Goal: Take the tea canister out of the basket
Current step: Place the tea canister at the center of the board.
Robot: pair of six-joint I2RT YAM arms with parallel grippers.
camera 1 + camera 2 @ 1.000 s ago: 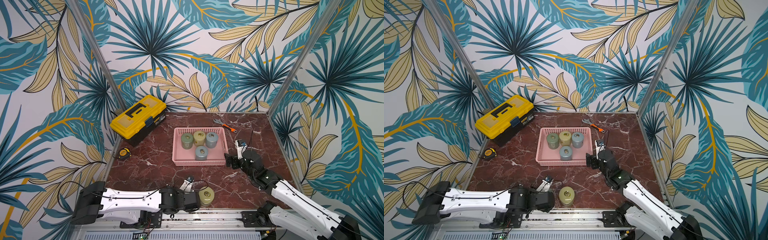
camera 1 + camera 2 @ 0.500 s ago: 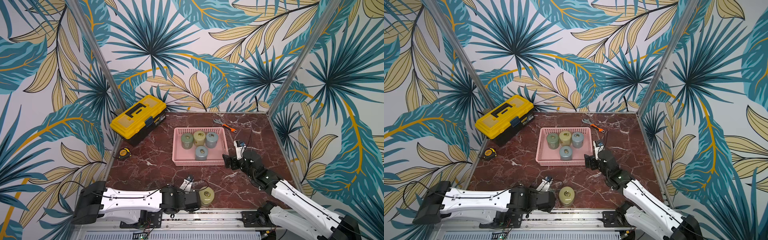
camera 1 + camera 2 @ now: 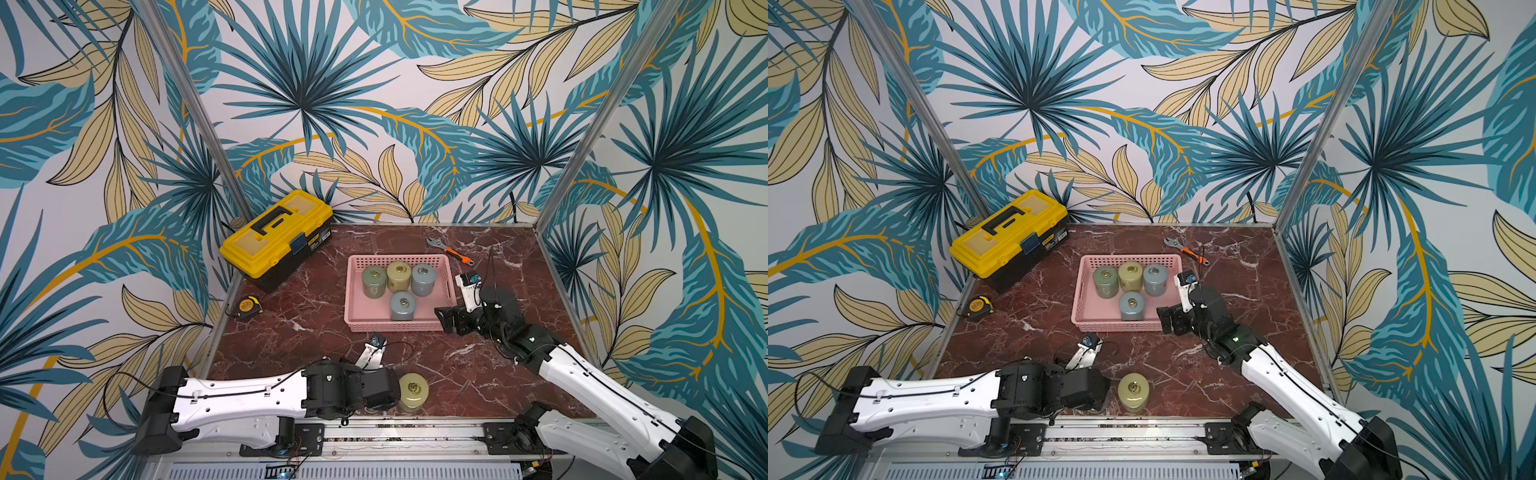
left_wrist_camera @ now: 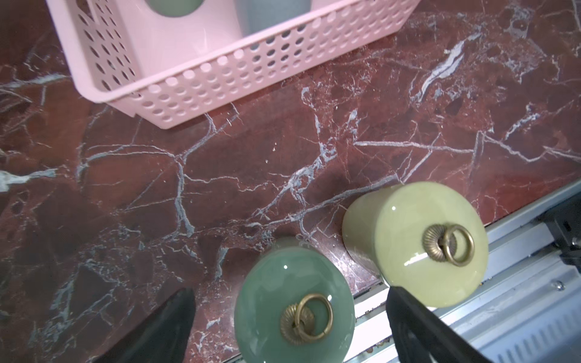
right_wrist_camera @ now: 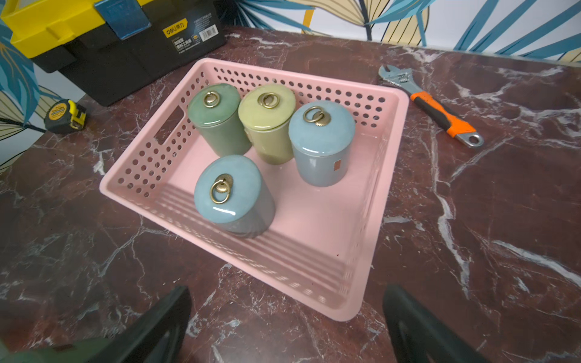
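Red marble table inside leaf-patterned walls. The green canister stands upright, lid up, on the table outside the basket. It is between the wide-apart fingers of the left gripper; the right gripper is also spread.

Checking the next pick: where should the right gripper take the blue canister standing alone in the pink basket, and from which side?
Grip the blue canister across its round body below the lid, coming down from above. It stands upright, clear of the other canisters, with bare basket floor on both flanks; the basket's walls would likely block a level approach.
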